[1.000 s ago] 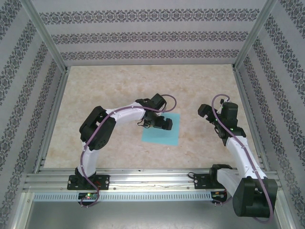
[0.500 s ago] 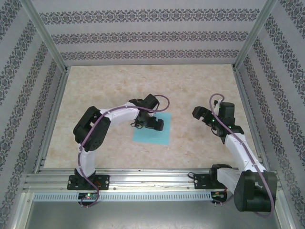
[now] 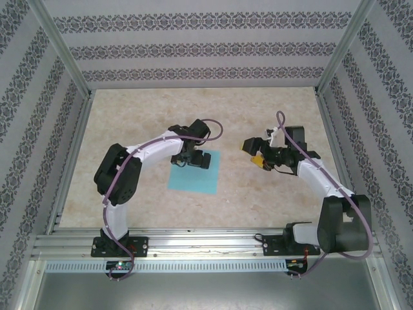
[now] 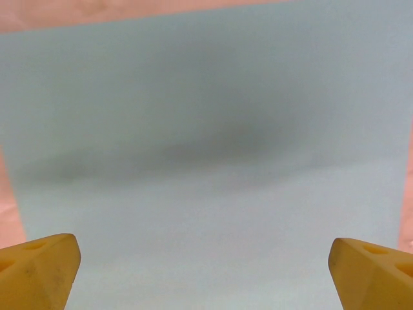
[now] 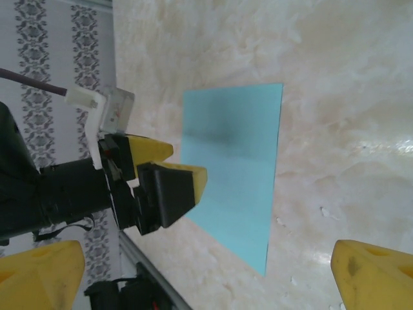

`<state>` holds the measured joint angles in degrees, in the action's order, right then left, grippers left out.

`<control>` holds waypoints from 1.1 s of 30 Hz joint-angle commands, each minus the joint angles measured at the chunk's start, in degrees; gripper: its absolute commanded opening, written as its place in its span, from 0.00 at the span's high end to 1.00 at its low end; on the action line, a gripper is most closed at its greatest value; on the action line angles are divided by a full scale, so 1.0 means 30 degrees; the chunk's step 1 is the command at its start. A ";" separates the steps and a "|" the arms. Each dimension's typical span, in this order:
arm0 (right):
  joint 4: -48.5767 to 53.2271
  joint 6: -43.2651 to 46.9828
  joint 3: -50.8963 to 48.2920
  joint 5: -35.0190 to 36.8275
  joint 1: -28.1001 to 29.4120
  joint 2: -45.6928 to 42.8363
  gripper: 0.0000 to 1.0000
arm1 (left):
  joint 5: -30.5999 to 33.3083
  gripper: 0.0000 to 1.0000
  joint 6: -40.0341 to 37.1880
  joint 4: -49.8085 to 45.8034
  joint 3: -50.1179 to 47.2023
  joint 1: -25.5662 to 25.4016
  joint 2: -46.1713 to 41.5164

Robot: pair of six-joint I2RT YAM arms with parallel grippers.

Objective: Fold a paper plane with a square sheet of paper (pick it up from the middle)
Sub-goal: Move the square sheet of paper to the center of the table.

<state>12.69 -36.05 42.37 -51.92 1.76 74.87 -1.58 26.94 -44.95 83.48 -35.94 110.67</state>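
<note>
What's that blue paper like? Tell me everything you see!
The square sheet of paper is thin, plain turquoise, with no folds showing. It lies flat on the pale marbled table, near the middle. The left hand hangs open over its far half; whether it touches, I cannot tell.

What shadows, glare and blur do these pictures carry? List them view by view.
Left wrist: a soft dark shadow band crosses the square sheet of paper; the left pincer looks soft at the bottom corners. Right wrist: the table shows glare patches; the right pincer looks soft too.
</note>
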 commanded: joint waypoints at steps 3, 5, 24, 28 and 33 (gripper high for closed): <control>0.0477 -0.1203 0.0081 -0.2236 -0.0766 0.0503 0.02 | 0.1554 0.01 0.2639 -0.4865 0.3764 -0.0649 0.0650; 0.0381 -0.1444 0.0013 -0.2216 -0.1039 0.0674 0.02 | 0.1861 0.01 0.2518 -0.6423 0.5548 -0.0941 0.1777; 0.3996 0.0952 -0.0180 0.4418 -0.1286 -0.0787 0.02 | 0.2102 0.01 0.3652 -0.8846 0.9716 -0.1525 0.6446; 0.3901 0.0972 -0.0149 0.4310 -0.1260 -0.0707 0.02 | 0.1365 0.01 0.3500 -0.9329 0.9476 -0.1525 0.6457; 0.4540 0.1501 0.0321 0.4369 -0.1260 0.0054 0.02 | 0.0704 0.01 0.3111 -0.7926 0.7129 -0.1517 0.5267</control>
<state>23.81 -33.80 42.37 -39.72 -1.78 73.65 1.72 36.32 -68.47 107.39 -40.07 128.86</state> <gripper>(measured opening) 0.983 0.993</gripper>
